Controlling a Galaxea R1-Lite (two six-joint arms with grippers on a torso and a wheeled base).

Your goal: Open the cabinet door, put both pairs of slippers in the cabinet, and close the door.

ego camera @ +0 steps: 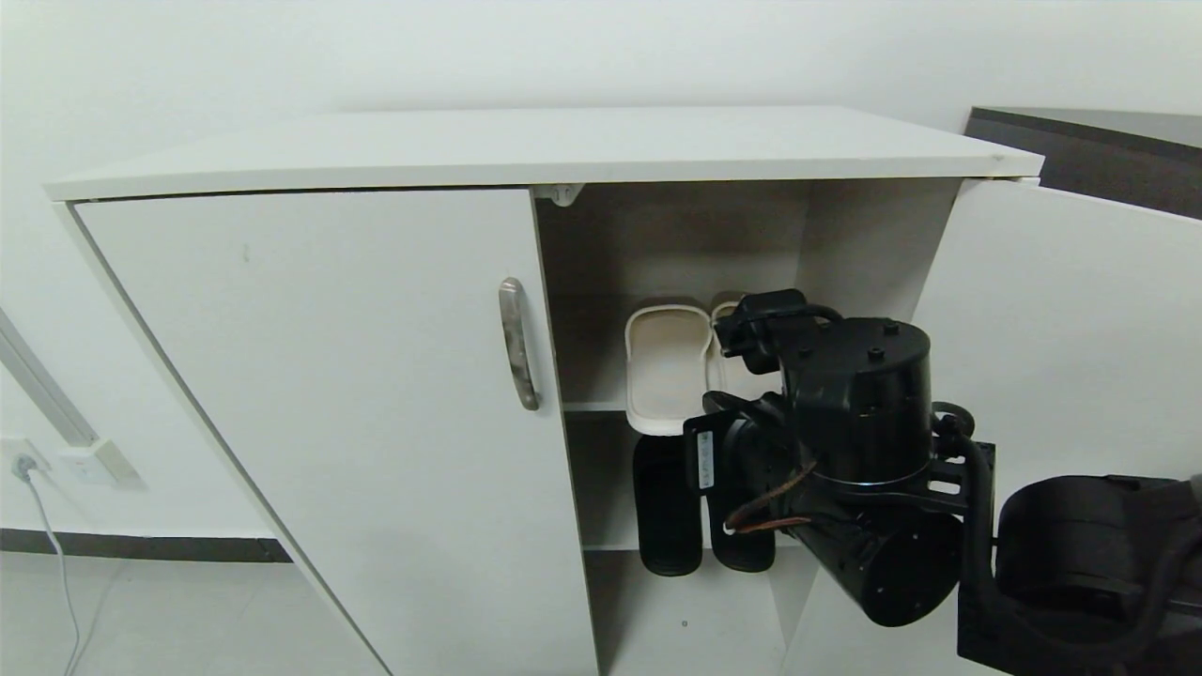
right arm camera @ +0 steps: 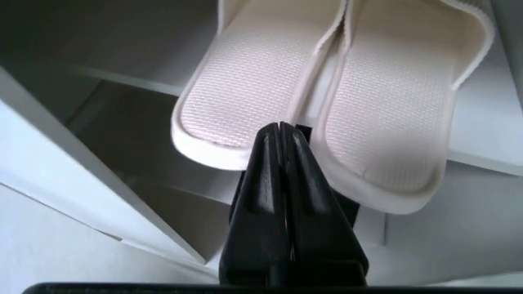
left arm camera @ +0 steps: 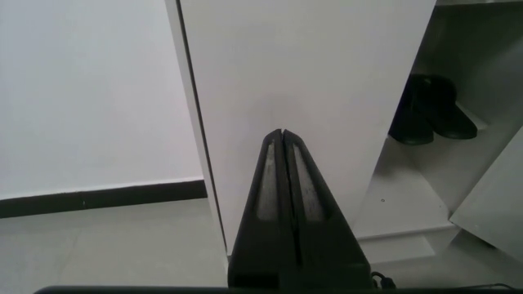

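The white cabinet (ego camera: 545, 150) has its left door (ego camera: 329, 376) closed and its right door (ego camera: 1061, 319) swung open. A pair of cream slippers (ego camera: 662, 366) lies on the upper shelf, heels hanging over the shelf edge (right arm camera: 245, 90). On the lower shelf sits a pair of black slippers (ego camera: 669, 507) (left arm camera: 429, 110). My right arm (ego camera: 855, 404) is in front of the opening. Its gripper (right arm camera: 280, 131) is shut and empty, tips just at the gap between the cream heels. My left gripper (left arm camera: 282, 135) is shut and empty, low down, facing the closed left door.
A metal handle (ego camera: 517, 343) sits on the left door's inner edge. A wall socket with a cable (ego camera: 23, 465) is low on the left wall. Bare floor (left arm camera: 106, 245) lies left of the cabinet. A dark panel (ego camera: 1089, 150) stands behind the open door.
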